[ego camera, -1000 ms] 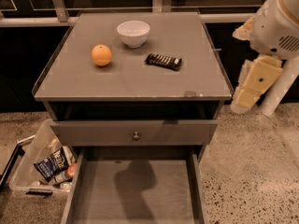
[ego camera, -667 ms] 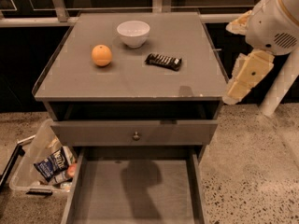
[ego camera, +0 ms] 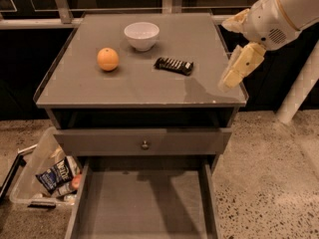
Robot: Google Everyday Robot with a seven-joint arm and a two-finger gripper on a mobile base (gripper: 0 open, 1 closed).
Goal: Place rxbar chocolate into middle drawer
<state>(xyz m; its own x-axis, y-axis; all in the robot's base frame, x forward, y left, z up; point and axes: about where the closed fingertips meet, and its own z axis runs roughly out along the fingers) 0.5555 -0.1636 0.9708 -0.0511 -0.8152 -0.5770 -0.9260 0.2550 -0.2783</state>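
The rxbar chocolate (ego camera: 174,65), a flat black-wrapped bar with white lettering, lies on the grey cabinet top (ego camera: 149,88), right of centre. My gripper (ego camera: 235,69) hangs from the white arm at the upper right, over the top's right edge. It is about a hand's width right of the bar and holds nothing. The middle drawer (ego camera: 144,208) is pulled out at the bottom of the view. Its flat grey floor is bare.
An orange (ego camera: 107,59) and a white bowl (ego camera: 141,35) stand on the cabinet top left of the bar. A grey front panel with a round knob (ego camera: 145,145) sits above the open drawer. A clear plastic bin (ego camera: 31,179) with a snack packet (ego camera: 55,174) is on the floor at the left.
My arm has swung left and slightly up, bringing the gripper from beside the cabinet to over its right edge. The bar, orange and bowl have not moved.
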